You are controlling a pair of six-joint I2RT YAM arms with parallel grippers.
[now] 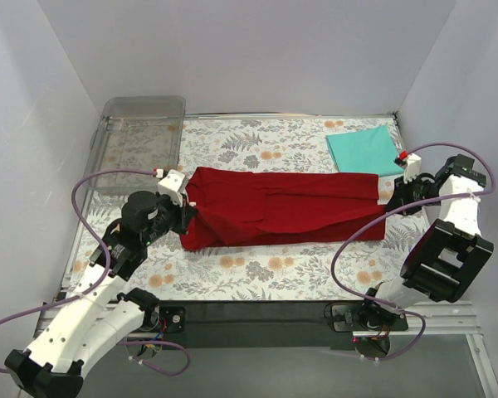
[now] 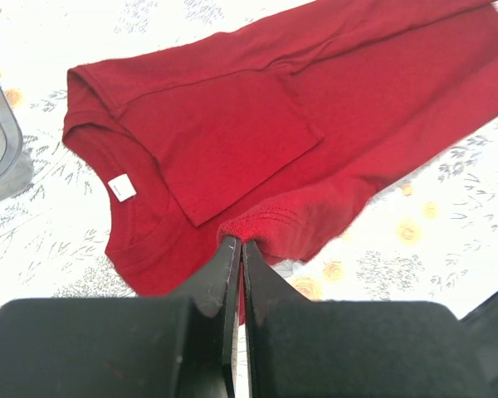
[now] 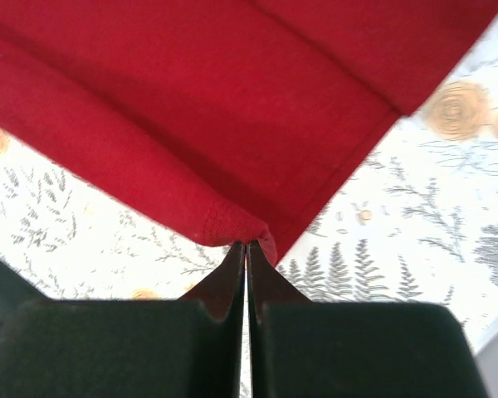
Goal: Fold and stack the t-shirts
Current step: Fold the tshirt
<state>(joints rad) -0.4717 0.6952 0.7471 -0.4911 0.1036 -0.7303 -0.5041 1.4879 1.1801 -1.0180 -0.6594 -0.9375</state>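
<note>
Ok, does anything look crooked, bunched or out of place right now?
Nothing stands out. The dark red t-shirt lies folded lengthwise across the floral mat, left jaws shut on its near edge by the collar, right jaws on a hem corner. The teal t-shirt sits folded at the far right.

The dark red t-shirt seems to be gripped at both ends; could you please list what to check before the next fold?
1. Left gripper shut on the dark red t-shirt at its collar end: ok.
2. Right gripper shut on its hem corner: ok.
3. Sleeve folded in over the chest: ok, in the left wrist view.
4. All cloth layers caught in both jaws: cannot tell.
5. Teal t-shirt already folded on the floral mat: ok; gap to the red one: cannot tell.
</note>
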